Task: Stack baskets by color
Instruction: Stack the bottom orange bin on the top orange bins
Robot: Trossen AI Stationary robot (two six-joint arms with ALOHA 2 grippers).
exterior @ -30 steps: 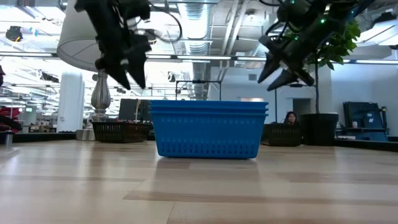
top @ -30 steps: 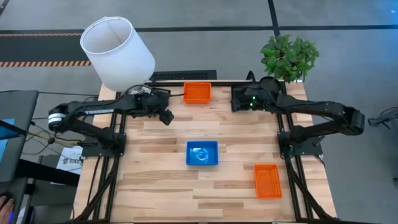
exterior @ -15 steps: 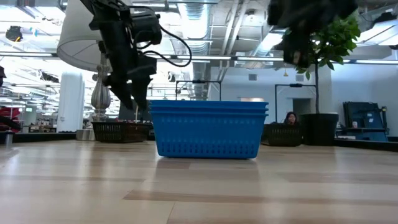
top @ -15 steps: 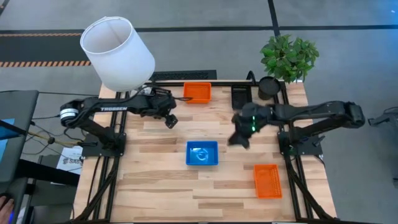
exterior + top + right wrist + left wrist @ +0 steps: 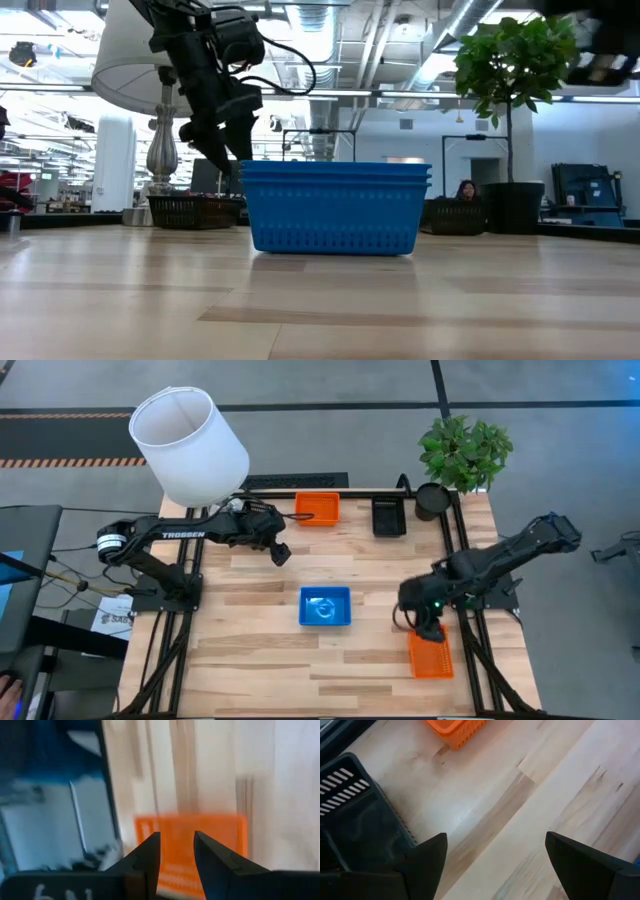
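Observation:
A blue basket stack (image 5: 325,607) sits mid-table. One orange basket (image 5: 317,508) stands at the far edge, with a black basket (image 5: 388,517) to its right. Another orange basket (image 5: 430,652) lies at the near right. My right gripper (image 5: 427,628) hovers over that basket's far end, its fingers a little apart with nothing between them (image 5: 176,851). My left gripper (image 5: 282,553) hangs wide open above bare table, left of the far orange basket (image 5: 456,729). A second black basket (image 5: 360,820) stands beside it, under the left arm.
A white lampshade (image 5: 190,445) stands at the far left corner. A potted plant (image 5: 462,452) and its round black pot (image 5: 432,498) are at the far right. Bare wood lies along the table's near left and centre.
My right gripper has swung from the black basket at the far edge toward the near right, turning as it went, and now hangs over the near orange basket. The black basket stays at the far edge. My left gripper has moved slightly right and lower.

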